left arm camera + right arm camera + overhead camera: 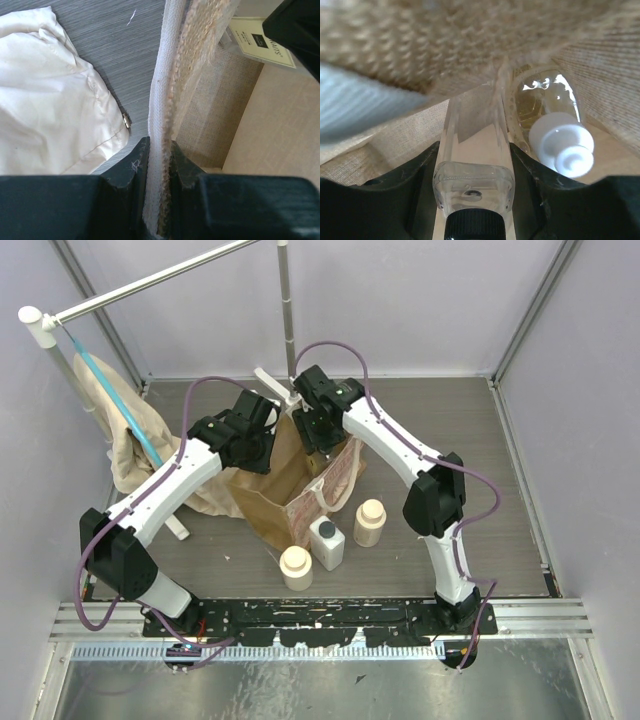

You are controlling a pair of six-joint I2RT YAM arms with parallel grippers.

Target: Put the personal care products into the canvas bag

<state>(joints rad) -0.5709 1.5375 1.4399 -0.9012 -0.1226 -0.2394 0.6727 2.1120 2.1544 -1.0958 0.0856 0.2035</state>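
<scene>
Two cream bottles [296, 567] and a square white bottle [326, 543] stand outside the canvas bag [268, 508]. Wrist views alone show more — left gripper [160, 150] pinching its rim, right gripper [474, 165] inside it clamping a clear bottle [472, 125] beside a white-capped bottle [555, 115].

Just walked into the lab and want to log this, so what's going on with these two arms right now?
The left gripper is clamped on the rim of the canvas bag, holding it open. The right gripper holds the slim clear bottle inside the bag, beside a white-capped bottle lying there. Two round cream bottles and a square dark-capped bottle stand outside, on its near side.
</scene>
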